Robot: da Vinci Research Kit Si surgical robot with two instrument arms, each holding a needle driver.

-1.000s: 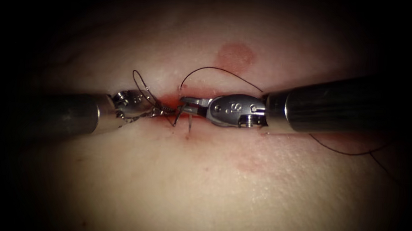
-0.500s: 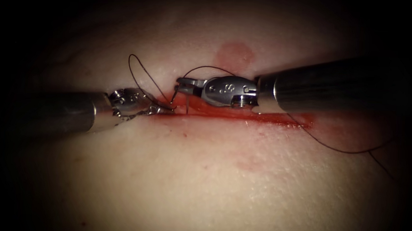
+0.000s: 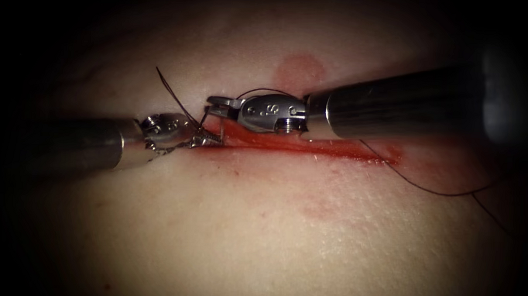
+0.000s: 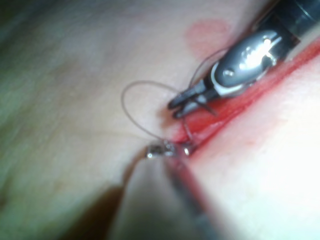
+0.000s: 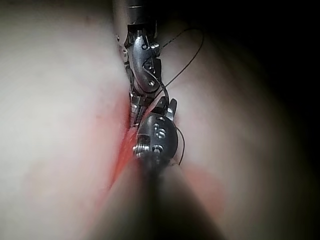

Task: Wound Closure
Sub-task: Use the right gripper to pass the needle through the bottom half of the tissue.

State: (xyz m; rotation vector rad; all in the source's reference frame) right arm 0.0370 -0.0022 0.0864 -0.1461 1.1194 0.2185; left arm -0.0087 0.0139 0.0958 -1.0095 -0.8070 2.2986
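Endoscope view: the cut [image 3: 311, 147] ran as a red line across the tissue [image 3: 261, 224], with red fluid [image 3: 258, 139] pooled along it. The right tool [image 3: 210, 100] came in from the right and sat just above the cut's left end, its jaws slightly parted at the needle [image 3: 205, 118]. The jaws looked to be at the upper end of the thin curved wire, which hung down from the jaws toward the left tool's tip; whether its lower end was in the tissue could not be told. The left tool [image 3: 214, 140] lay at the left end of the cut with its tip down against the tissue edge. Its jaws seemed closed there, though what they held, tissue or thread, could not be made out. The thread [image 3: 171, 95] rose in a dark strand from between the two tools up over the tissue to the left. Another stretch arched over the right tool, passed behind the shaft and trailed off across the tissue on the right. In the left wrist view the thread [image 4: 131, 107] formed a loop beside the right tool's [image 4: 175, 107] slightly open jaws.
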